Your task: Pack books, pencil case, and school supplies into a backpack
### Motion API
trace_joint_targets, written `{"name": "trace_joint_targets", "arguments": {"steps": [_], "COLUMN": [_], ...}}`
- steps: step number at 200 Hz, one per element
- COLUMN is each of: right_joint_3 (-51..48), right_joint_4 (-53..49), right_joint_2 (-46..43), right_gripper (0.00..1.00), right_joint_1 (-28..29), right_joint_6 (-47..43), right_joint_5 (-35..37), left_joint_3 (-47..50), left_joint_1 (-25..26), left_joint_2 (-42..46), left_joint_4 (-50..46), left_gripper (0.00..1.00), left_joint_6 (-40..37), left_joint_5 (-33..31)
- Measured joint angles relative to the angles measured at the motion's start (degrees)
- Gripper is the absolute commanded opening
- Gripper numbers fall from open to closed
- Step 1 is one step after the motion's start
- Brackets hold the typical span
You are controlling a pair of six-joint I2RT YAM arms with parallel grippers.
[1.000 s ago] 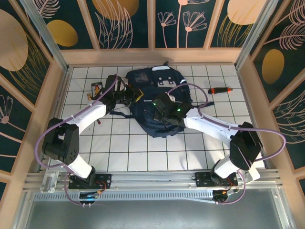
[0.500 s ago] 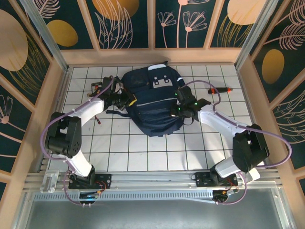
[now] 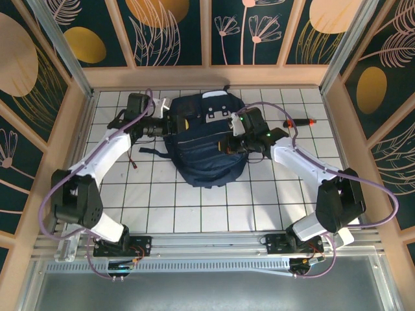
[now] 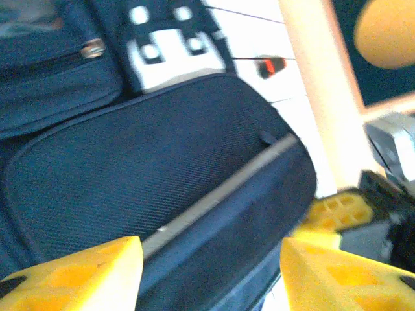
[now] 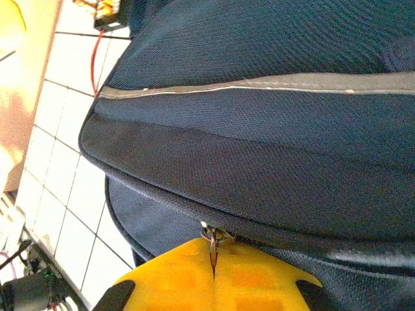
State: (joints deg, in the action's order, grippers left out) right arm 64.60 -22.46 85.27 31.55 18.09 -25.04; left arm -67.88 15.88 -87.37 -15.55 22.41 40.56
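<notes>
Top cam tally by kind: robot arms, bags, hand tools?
Robot arms: 2 (left, right)
Backpack: 1
Red-and-black tool: 1
Total: 4

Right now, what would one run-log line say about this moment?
left gripper: open, facing backpack | right gripper: shut on zipper pull | backpack: lying flat
</notes>
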Motion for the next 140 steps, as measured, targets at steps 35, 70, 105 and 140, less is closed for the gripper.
{"name": "trace_joint_targets", "arguments": {"steps": [35,70,105,140], "right_joint_3": [0.42,1.16,1.14,1.14], "right_joint_4": [-0.44,-0.90,-0.85,-0.85], "right_joint_2": [0.90,1.86,1.86,1.86], "right_gripper": [0.00,0.00,0.00,0.00], "right_joint_1": [0.00,0.00,-1.20,-1.25], "right_joint_6": [-2.89,-4.74,-5.84,-6.01], "right_joint_5": [-3.02,-5.40,-6.97,-7.85], "left_joint_3": [7.80,7.69,6.32,5.22], "left_joint_1": [6.58,11.45,11.23,11.34], "left_joint_2": [5.49,3.26,-0.90,-4.46], "left_joint_4": [8.37,8.48,7.41,7.13], "left_gripper": [0.66,0.64,0.47,0.24], "left_joint_6": [-28.57,-49.62,-61.18,-66.88], "left_joint_5": [4.22,1.99,-2.32,-6.25]}}
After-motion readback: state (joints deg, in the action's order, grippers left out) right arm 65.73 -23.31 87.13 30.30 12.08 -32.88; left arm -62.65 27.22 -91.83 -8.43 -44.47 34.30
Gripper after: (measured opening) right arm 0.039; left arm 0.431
